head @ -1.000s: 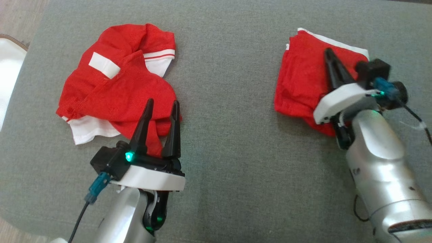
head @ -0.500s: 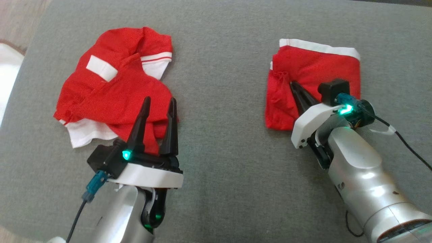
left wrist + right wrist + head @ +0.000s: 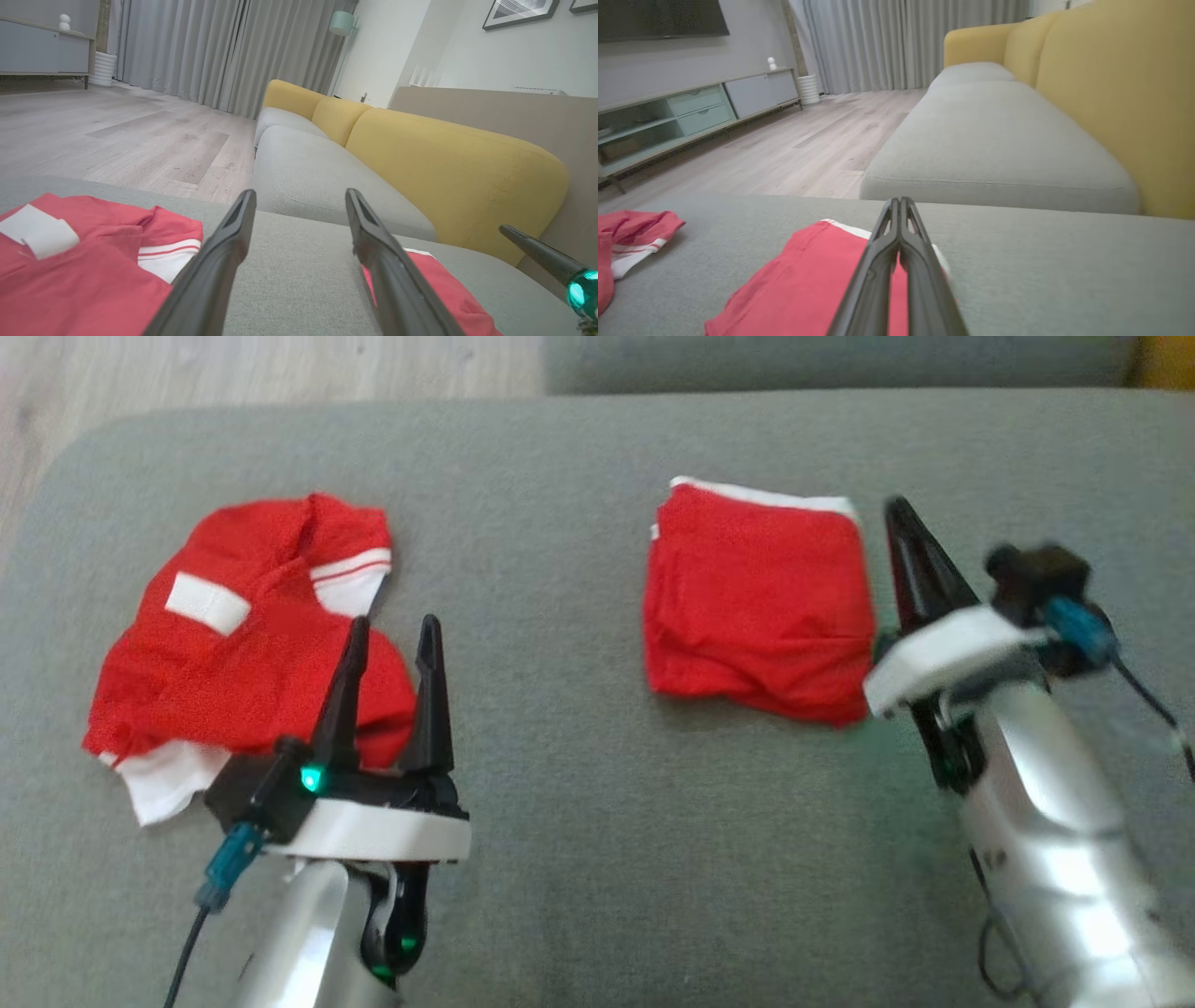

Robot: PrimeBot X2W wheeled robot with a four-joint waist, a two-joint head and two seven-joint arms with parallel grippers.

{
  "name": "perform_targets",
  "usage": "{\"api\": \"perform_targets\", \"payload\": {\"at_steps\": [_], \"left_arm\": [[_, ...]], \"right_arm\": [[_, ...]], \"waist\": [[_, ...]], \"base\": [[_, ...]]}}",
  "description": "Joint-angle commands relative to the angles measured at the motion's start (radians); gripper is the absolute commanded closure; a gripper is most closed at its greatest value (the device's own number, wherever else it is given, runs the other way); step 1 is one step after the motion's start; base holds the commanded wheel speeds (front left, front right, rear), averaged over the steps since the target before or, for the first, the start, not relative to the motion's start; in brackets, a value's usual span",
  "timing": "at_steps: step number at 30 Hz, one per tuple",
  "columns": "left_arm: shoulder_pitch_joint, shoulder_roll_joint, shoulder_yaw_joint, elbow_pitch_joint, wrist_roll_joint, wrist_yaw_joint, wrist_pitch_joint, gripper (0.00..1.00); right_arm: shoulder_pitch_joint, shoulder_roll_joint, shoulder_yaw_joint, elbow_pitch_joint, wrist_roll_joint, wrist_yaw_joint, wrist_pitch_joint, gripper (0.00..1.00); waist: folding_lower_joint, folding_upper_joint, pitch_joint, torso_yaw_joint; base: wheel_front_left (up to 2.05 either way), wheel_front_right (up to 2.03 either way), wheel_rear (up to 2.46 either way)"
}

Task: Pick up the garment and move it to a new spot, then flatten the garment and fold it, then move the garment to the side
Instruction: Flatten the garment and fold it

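Note:
A folded red garment (image 3: 761, 602) with a white hem lies flat, right of the middle of the grey cushion (image 3: 597, 840). It is also in the right wrist view (image 3: 808, 284) and the left wrist view (image 3: 439, 289). My right gripper (image 3: 898, 509) is shut, with nothing between its fingers (image 3: 900, 219), and stands just past this garment's right edge. A second, crumpled red and white garment (image 3: 252, 635) lies at the left (image 3: 93, 266). My left gripper (image 3: 392, 630) is open, its fingers (image 3: 243, 205) over that heap's near right edge, holding nothing.
The cushion's rounded left edge (image 3: 56, 495) drops to a wooden floor (image 3: 233, 373). Beyond the far edge lies another grey seat (image 3: 994, 140) with a yellow backrest (image 3: 444, 163). A low cabinet (image 3: 691, 107) stands across the room.
The head camera has tilted, so the whole picture has shifted. My right gripper, which lay over the folded garment, now stands off its right edge. The left gripper stays open by the heap.

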Motion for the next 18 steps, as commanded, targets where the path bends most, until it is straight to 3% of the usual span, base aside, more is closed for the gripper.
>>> {"api": "perform_targets", "payload": {"at_steps": [1, 5, 6, 7, 13, 18], "left_arm": [[0.002, 0.007, 0.041, -0.024, 0.014, -0.007, -0.009, 0.0], [0.028, 0.007, 0.045, -0.004, 0.017, -0.012, -0.009, 0.0], [0.034, 0.007, 0.044, 0.004, 0.02, -0.013, -0.009, 0.0], [0.04, 0.007, 0.044, 0.011, 0.023, -0.014, -0.009, 0.0], [0.075, 0.007, 0.053, 0.039, 0.028, -0.018, -0.009, 0.0], [0.099, 0.007, 0.058, 0.043, 0.038, -0.016, -0.009, 0.0]], "right_arm": [[0.059, 0.009, -0.019, -0.068, -0.023, -0.001, -0.011, 1.0], [0.18, 0.022, -0.119, -0.173, -0.065, -0.001, -0.011, 1.0], [0.212, 0.027, -0.141, -0.197, -0.077, -0.001, -0.011, 0.62], [0.242, 0.033, -0.162, -0.222, -0.087, -0.001, -0.011, 0.0], [0.38, 0.053, -0.223, -0.332, -0.127, -0.001, -0.011, 0.0], [0.437, 0.056, -0.212, -0.373, -0.102, -0.001, -0.011, 0.0]], "waist": [[0.0001, 0.0, -0.039, -0.038], [0.0001, 0.0, -0.07, -0.055], [0.0001, 0.0, -0.077, -0.057], [0.0001, 0.0, -0.083, -0.058], [0.0001, 0.0, -0.104, -0.065], [0.0001, 0.0, -0.112, -0.065]], "base": [[0.0, 0.0, 0.0], [0.0, 0.0, 0.0], [0.0, 0.0, 0.0], [0.0, 0.0, 0.0], [0.0, 0.0, 0.0], [0.0, 0.0, 0.0]]}}
